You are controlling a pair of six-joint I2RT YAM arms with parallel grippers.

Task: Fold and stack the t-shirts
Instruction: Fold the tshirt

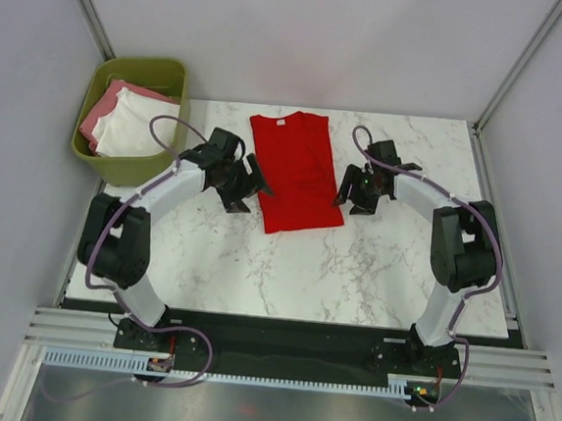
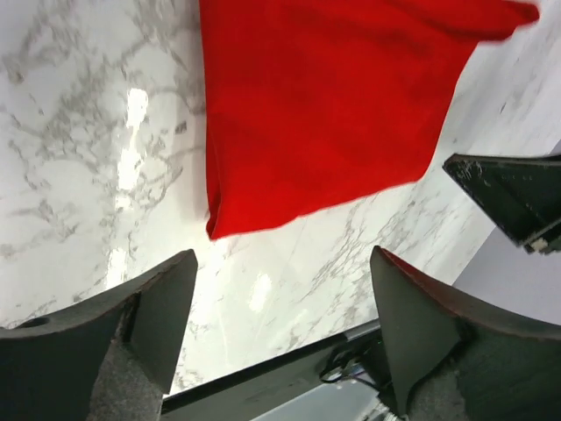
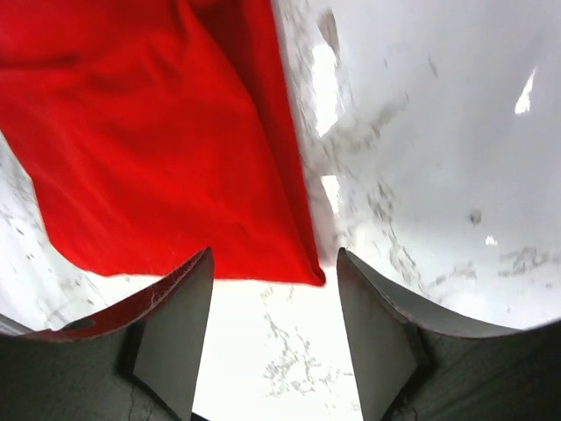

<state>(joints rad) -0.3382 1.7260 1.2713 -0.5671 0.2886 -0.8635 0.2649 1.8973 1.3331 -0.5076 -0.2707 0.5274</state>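
Note:
The red t-shirt (image 1: 294,170) lies flat on the marble table, folded lengthwise into a long strip with the neck label at the far end. My left gripper (image 1: 246,190) is open and empty at the shirt's left edge near its lower corner; that corner shows in the left wrist view (image 2: 333,105). My right gripper (image 1: 353,192) is open and empty at the shirt's right edge; its view shows the lower right corner (image 3: 175,149) just ahead of the fingers. A white t-shirt (image 1: 142,127) and a pink t-shirt (image 1: 103,108) lie in the bin.
The olive-green bin (image 1: 131,119) stands on the table's far left corner. Grey walls enclose the table on three sides. The black base rail (image 1: 288,354) runs along the near edge.

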